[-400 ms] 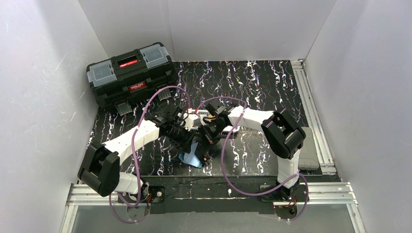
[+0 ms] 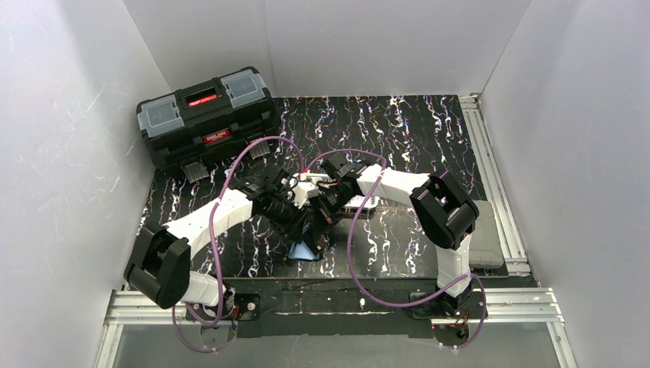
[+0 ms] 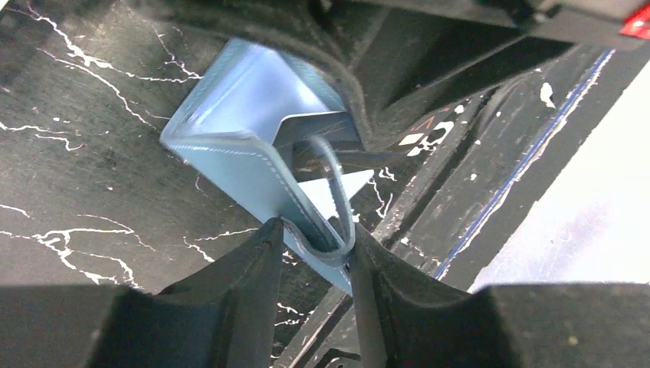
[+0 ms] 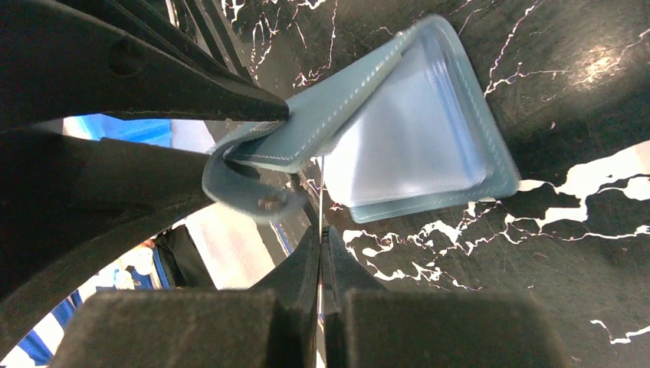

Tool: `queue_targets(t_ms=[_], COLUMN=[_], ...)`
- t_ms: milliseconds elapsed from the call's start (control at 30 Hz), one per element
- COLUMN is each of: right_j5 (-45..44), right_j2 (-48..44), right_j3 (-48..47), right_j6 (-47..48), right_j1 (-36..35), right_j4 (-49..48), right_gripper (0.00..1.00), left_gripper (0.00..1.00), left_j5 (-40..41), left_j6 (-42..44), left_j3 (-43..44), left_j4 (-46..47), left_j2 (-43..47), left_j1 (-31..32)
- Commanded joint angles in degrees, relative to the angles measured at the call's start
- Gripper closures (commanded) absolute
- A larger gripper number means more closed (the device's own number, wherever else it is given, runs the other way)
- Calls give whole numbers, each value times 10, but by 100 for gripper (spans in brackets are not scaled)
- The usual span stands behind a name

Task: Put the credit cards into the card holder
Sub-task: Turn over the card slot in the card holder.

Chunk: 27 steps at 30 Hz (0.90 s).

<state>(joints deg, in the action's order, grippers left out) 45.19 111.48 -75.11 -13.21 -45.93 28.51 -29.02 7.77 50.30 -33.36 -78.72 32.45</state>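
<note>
Where the two arms meet over the middle of the table (image 2: 414,130), the top view shows the left gripper (image 2: 301,224) and right gripper (image 2: 317,234) crowded nose to nose. The card holder (image 2: 304,251) is just under them, close to the table's near edge, approx. mid-width. A black toolbox (image 2: 207,115) sits in the far-left corner, well apart. Jaws are too small and overlapped here to read.

Left wrist view: the card holder (image 3: 222,169) lies open on the table, one cover flat, the other tilted up toward the cam. The left gripper (image 3: 314,234) has its jaws partway apart, w/ the raised cover's edge and the tab (image 3: 318,257) btwn them. One finger (image 3: 253,268) touches the cover edge, the other touches the tab loop. Looks more like a pinch than loose contact, tho can't be sure. A dark card (image 3: 313,130) pokes into the holder's fold, w/ the right gripper's black body right behind it.

Right wrist view: the right gripper (image 4: 322,239) is fully closed on the card (image 4: 320,195), seen edge-on as a thin pale line running from the fingertips up to the holder's open mouth. The card holder (image 4: 418,146) shows clear inner sleeves. Its raised cover is held by the left fingers (image 4: 230,92), w/ the tab (image 4: 249,192) curling below.
</note>
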Motion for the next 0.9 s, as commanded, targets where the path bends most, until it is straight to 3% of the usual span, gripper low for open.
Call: queue_targets(t_ms=[0,500,867], right_j5=[14,14,12], right_j2=[-1,2,24], right_j3=[-7,-12,-45], right_j6=[5,5,5], right_j1=[-4,-4,-7], right_j4=[-8,-8,-3], right_gripper=[99,99,99], left_gripper=[68,69,57], left_j5=[39,131,128], left_j6=[49,62,56], left_j3=[0,34,47], left_j4=[-22,-69,-86], left_j2=[-8,-51,-48], left_j1=[4,10,10])
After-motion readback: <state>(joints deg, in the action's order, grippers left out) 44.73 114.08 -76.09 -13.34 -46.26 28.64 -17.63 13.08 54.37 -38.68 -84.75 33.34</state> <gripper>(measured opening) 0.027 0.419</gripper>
